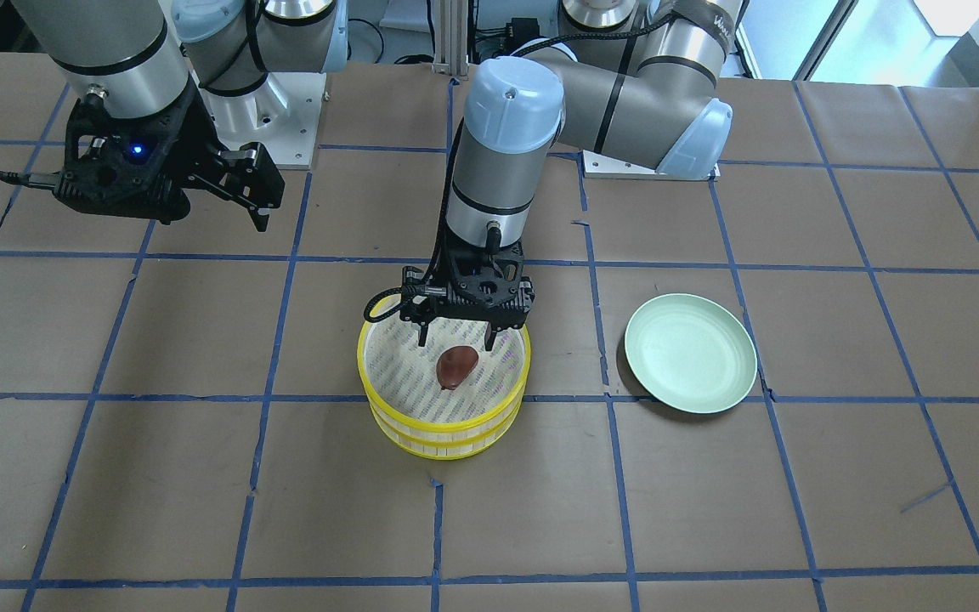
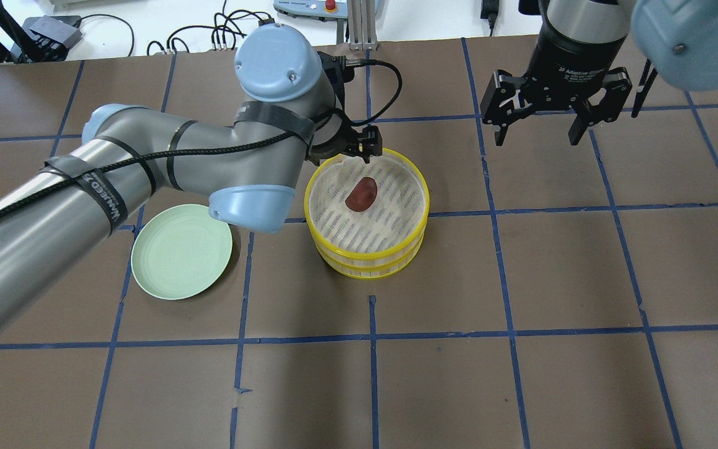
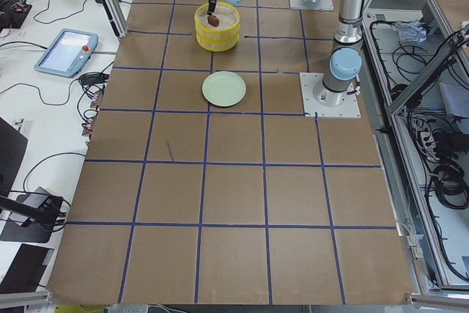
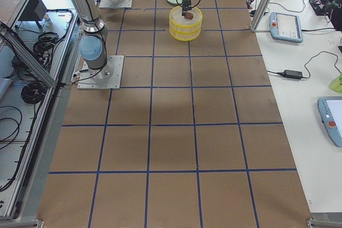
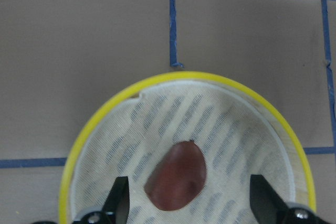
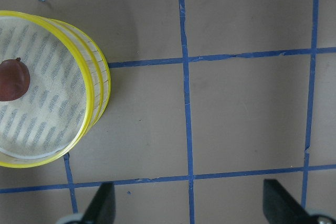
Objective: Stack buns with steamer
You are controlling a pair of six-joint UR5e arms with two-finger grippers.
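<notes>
Steamer trays (image 1: 447, 438) sit just below the middle of the front-facing view, yellow-rimmed, two of them stacked one on the other. On the striped floor of the top tray lies one reddish-brown bun (image 1: 456, 366). I count only that single bun; a white one shows in no view, and whether it is hidden under the top tray I cannot tell. One pale green plate (image 1: 689, 353) lies on the table (image 1: 200, 476) to the right of the stack in that view, well apart from it.

The left gripper (image 1: 455, 342) hangs straight over the top tray with its fingers spread wide. In its wrist view the bun lies between them with a gap on each side, so it grasps nothing. The right gripper (image 2: 540, 134), at the upper right of the overhead view, hangs above the table away from the stack, likewise spread and holding nothing.

To my eye the bun looks light and soft, with a smooth, slightly glossy skin and a pointed end, so it would dent or slip under a hard pinch. I'd take it gently across its plump middle, not by the tip
</notes>
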